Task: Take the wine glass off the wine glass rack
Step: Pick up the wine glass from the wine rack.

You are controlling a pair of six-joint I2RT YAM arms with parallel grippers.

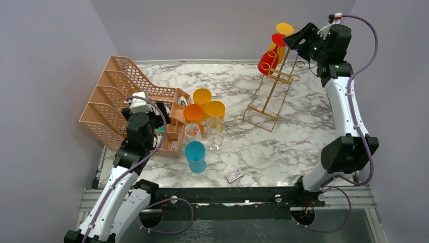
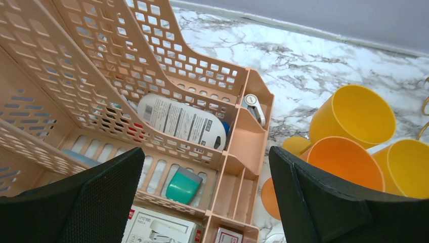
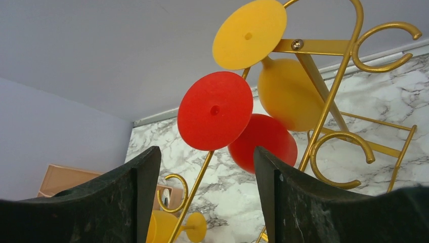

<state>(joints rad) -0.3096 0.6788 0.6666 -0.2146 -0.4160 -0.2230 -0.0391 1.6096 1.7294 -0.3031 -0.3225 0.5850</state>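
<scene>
**Top external view.** The wine glass rack (image 1: 267, 98) is located near the far right corner of the desk (image 1: 288, 152). Two glasses are hung upside down on its upper rail: a yellow wine glass (image 1: 284, 28) at the top and a red wine glass (image 1: 267, 62) just below it. The right fingers (image 1: 295, 38) are raised to the top of the rack, just beside the foot of the red wine glass; contact cannot be determined from this view. The left fingers (image 1: 163, 114) are positioned over the peach file organizer (image 1: 109, 109) at the left edge. A group of cups and a blue cup (image 1: 195, 152) are placed between organizer and rack.

**Left wrist view.** The left fingers (image 2: 96, 202) are spread wide apart, and nothing is held. Below them, the organizer (image 2: 152, 66) is seen, with a white labelled pack (image 2: 182, 121) and a teal item (image 2: 183, 185) in its compartments. An orange cup (image 2: 344, 167) is seen to the right.

**Right wrist view.** The right fingers (image 3: 313, 202) are held apart, and nothing is clamped. The round foot of the red wine glass (image 3: 215, 110) is seen above the gap, clear of both fingers. The yellow wine glass (image 3: 288, 93) is hung higher, against the gold rail of the rack (image 3: 329, 96).
</scene>
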